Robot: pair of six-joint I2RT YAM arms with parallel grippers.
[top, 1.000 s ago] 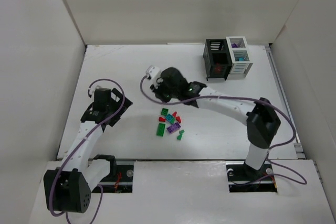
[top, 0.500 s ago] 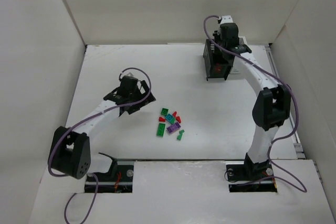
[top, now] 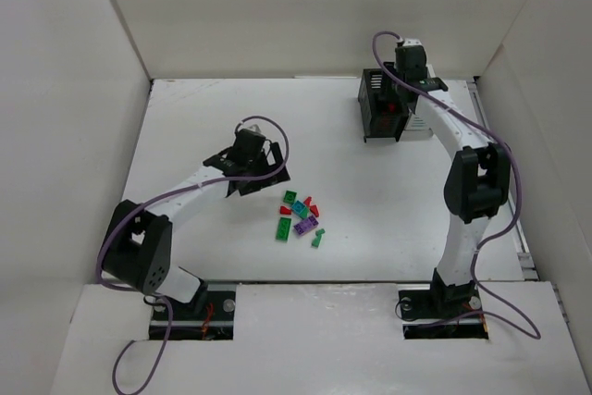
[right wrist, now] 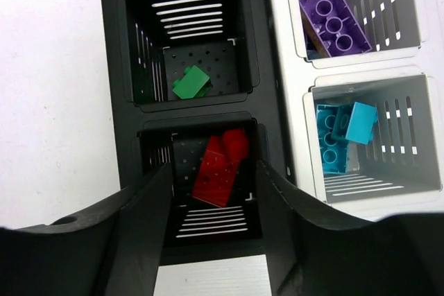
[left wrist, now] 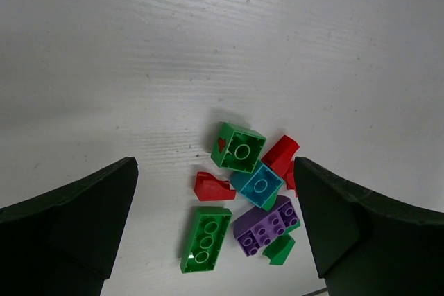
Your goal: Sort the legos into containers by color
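My left fingers (left wrist: 69,220) gaped wide and empty near the legos (left wrist: 250,192) heaped at the middle of the desk (left wrist: 208,32), while my right fingers (right wrist: 139,233), partly open and empty, hung above the containers (right wrist: 194,116) near its far right corner

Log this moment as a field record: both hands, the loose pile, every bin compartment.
left hand: open, empty, pointed at the loose pile
right hand: open, empty, over the compartment holding red
loose pile: on the table; green, red, teal and purple mixed together
black bin: green piece in one compartment, red bricks in the other
white bin: purple brick in one compartment, teal bricks in the other
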